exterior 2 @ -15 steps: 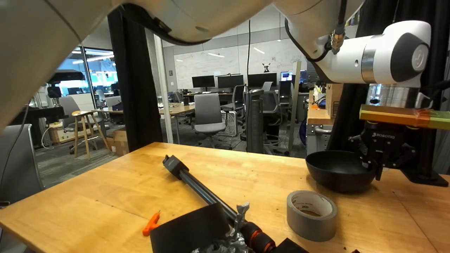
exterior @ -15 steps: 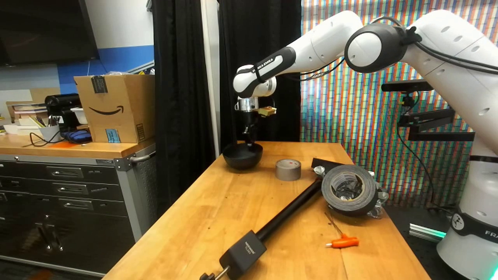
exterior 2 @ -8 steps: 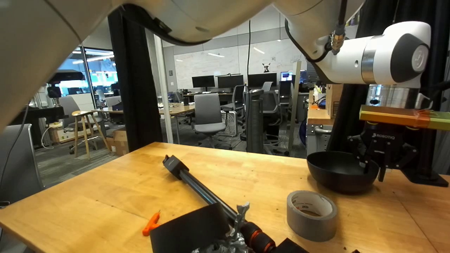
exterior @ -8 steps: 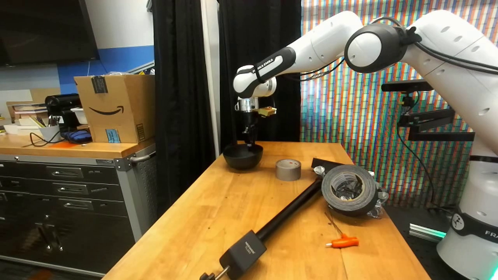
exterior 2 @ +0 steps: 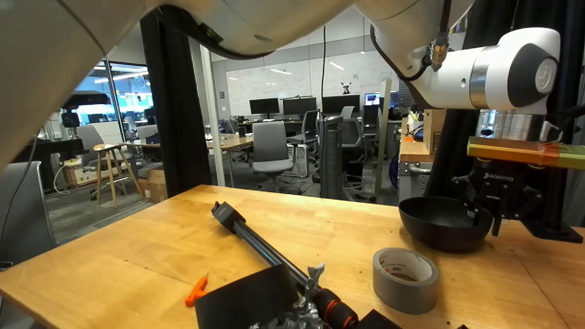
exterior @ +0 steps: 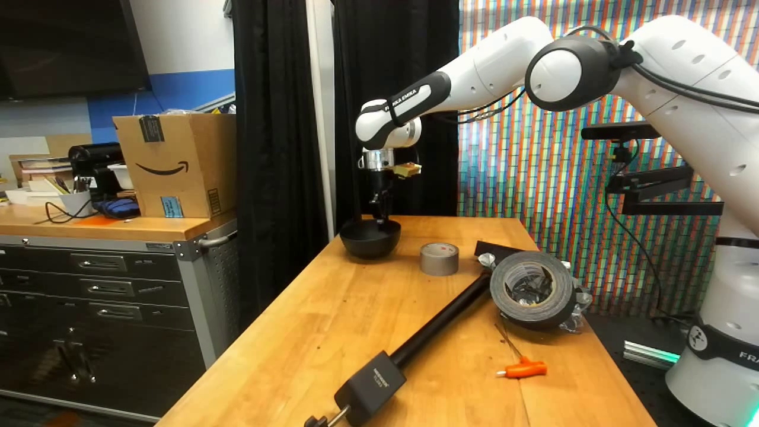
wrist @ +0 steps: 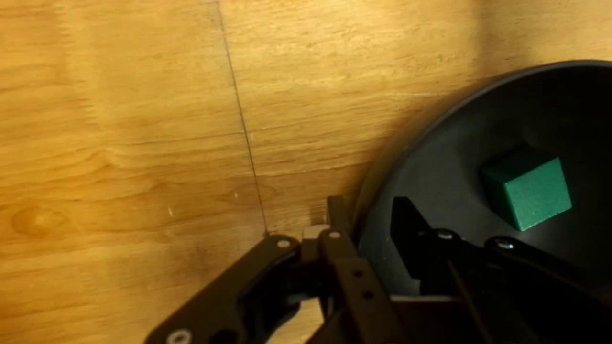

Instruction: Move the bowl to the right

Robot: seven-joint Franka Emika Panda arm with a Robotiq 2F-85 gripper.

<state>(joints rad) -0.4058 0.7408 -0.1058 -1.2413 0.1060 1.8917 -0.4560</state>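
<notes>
The round black bowl (exterior: 369, 243) sits upright on the wooden table near its far end, and it also shows in an exterior view (exterior 2: 438, 235) at the right. In the wrist view the bowl (wrist: 435, 162) fills the right side, with a green block (wrist: 535, 196) lying inside it. My gripper (wrist: 368, 205) points down at the bowl's rim, one finger inside the bowl and one outside. A gap shows between the fingers, with the rim passing between them. The gripper also shows in both exterior views (exterior: 381, 218) (exterior 2: 487, 223); its fingertips are partly hidden by the bowl.
A grey tape roll (exterior: 439, 260) (exterior 2: 404, 283) stands close to the bowl. A long black bar (exterior: 442, 320) lies across the table, with a large tape roll (exterior: 531, 290) at one end. An orange-handled tool (exterior: 525, 369) lies nearby. A black stand base (exterior 2: 550, 232) is beside the gripper.
Since one second ago the gripper's fingers have spread apart a little and the bowl has shifted very slightly to the right in an exterior view. Over the last half second nothing visibly moves.
</notes>
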